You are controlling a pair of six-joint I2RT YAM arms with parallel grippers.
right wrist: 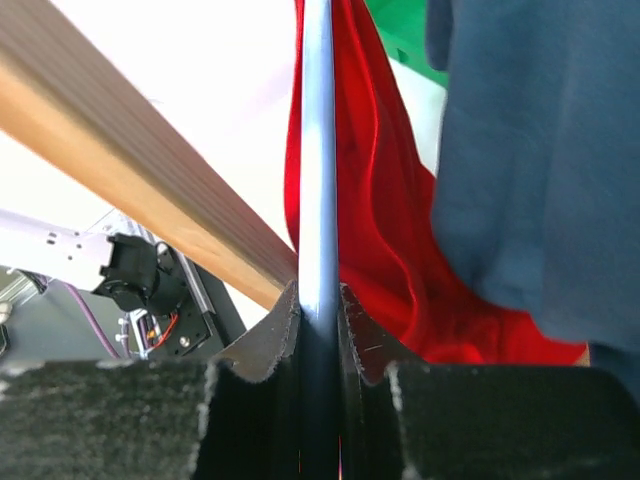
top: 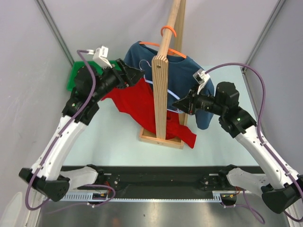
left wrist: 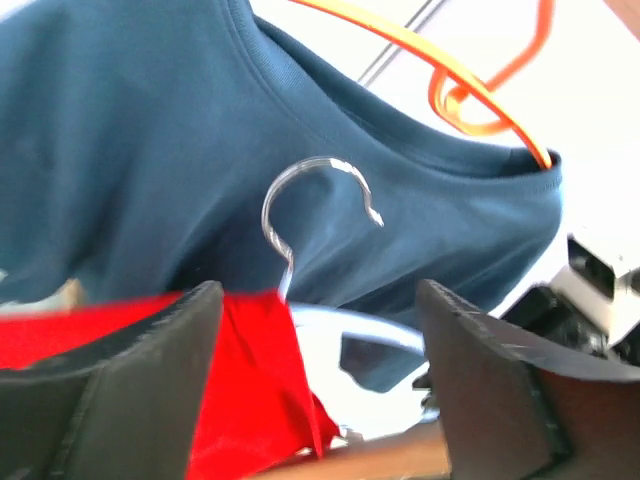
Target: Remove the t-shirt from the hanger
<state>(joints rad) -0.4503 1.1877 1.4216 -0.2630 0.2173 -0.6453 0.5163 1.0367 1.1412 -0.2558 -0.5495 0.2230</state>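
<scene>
A red t-shirt hangs on a pale blue hanger with a metal hook, and its lower end drapes onto the rack's base. My left gripper is open beside the shirt's upper left part. In the left wrist view the red t-shirt lies by the inner face of the left finger, with the left gripper holding nothing. My right gripper is shut on the hanger's pale blue arm, seen right gripper clamped on it, the red t-shirt just behind.
A wooden rack stands mid-table between the arms. Behind it a blue t-shirt hangs on an orange hanger. A green object lies at the back left. The rack's beam runs close to the right gripper.
</scene>
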